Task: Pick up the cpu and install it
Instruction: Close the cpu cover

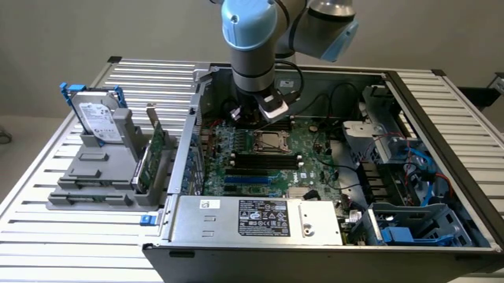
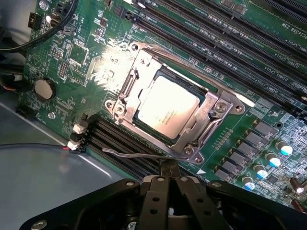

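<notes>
One cpu (image 2: 168,108): lies flat inside the metal frame of the socket (image 2: 144,55). One gripper (image 2: 169,166): fingers pressed together, nothing between them, tips by the thin lever (image 2: 136,154); the cpu sits just beyond, across that lever.

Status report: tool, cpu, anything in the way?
Copy: tool shut, holding nothing; cpu seated in socket, metal frame over its edges; wire lever lies between tool and socket.
</notes>
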### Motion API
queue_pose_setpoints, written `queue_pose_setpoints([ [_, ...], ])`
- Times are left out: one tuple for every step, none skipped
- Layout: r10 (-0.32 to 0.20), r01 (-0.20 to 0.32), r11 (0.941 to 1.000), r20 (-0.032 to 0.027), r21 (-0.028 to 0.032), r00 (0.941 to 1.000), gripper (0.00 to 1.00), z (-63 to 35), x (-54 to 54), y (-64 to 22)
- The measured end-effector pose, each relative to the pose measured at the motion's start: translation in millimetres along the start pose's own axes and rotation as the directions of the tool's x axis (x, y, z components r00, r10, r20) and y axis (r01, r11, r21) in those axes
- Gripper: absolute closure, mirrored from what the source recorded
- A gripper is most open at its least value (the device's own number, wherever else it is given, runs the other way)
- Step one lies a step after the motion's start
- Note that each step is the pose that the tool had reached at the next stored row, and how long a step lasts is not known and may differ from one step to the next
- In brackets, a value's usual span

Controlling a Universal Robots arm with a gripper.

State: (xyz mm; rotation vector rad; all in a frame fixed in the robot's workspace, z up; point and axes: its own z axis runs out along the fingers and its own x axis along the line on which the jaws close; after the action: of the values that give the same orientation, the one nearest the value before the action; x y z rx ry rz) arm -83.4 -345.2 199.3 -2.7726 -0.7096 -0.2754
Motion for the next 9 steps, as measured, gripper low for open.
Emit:
queue_pose_setpoints([
  [0.000,0.000,1.0000,-0.0001,0.0000,1.0000,0.89,0.1,0.2,0.1],
  [0.000,0.000,1.0000,-0.0002,0.0001,1.0000,0.89,0.1,0.3,0.2],
  [0.000,0.000,1.0000,-0.0002,0.0000,1.0000,0.89,0.2,0.4,0.2],
  [0.000,0.000,1.0000,-0.0001,0.0000,1.0000,0.89,0.1,0.4,0.2],
  [0.000,0.000,1.0000,0.0002,0.0001,1.0000,0.89,0.1,0.5,0.1],
  [0.000,0.000,1.0000,0.0009,0.0006,1.0000,0.89,0.0,0.5,0.1],
  [0.001,-0.001,1.0000,0.0023,0.0012,1.0000,0.89,-0.1,0.6,0.0],
  [0.001,-0.001,1.0000,0.0043,0.0024,1.0000,0.89,-0.2,0.8,-0.1],
  [0.002,-0.002,1.0000,0.0068,0.0037,1.0000,0.89,-0.3,0.9,-0.3],
])
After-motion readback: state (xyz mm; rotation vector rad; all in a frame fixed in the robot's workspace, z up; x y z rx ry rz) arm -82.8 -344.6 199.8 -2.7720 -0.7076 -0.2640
